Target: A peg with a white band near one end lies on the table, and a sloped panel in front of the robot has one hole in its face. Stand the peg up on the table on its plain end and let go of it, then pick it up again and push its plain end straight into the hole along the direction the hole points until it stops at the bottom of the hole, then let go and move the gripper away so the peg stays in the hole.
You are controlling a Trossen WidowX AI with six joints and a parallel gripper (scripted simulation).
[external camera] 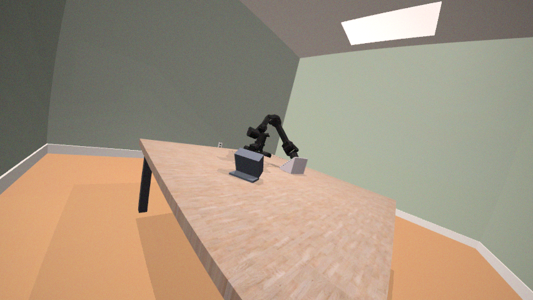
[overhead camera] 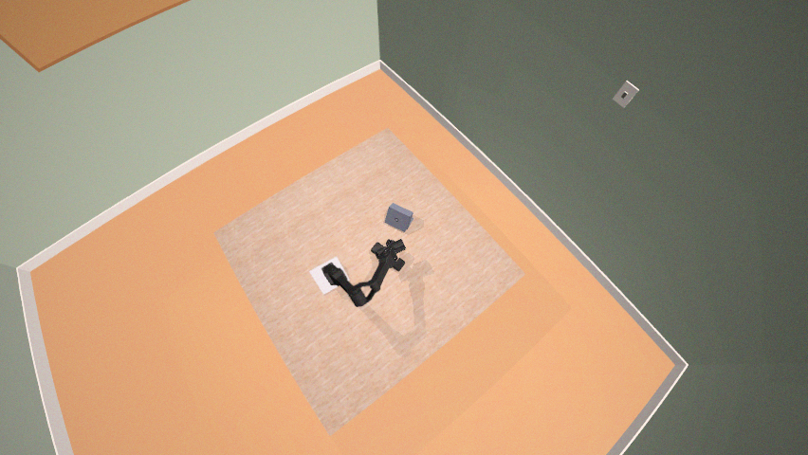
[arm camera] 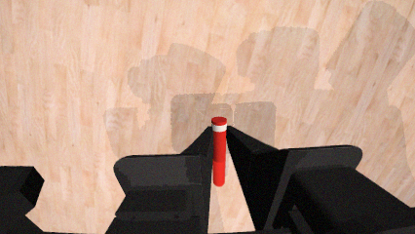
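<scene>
Top view, going left to right: arm's base on the left, then the hand [overhead camera: 395,246] [arm camera: 218,130] just on the near side of the sloped panel [overhead camera: 398,217] [external camera: 248,164], with the hole facing up. Wrist cam has the red peg [arm camera: 219,151] clamped between the fingertips, white band at the far end, and I can't tell if it's off the tabletop [overhead camera: 316,214] [external camera: 291,208] [arm camera: 73,73]. I'd guess it's grip-and-lift time, so keep the squeeze steady, raise it enough for turning room, then tip the plain end straight down before lowering gently.
</scene>
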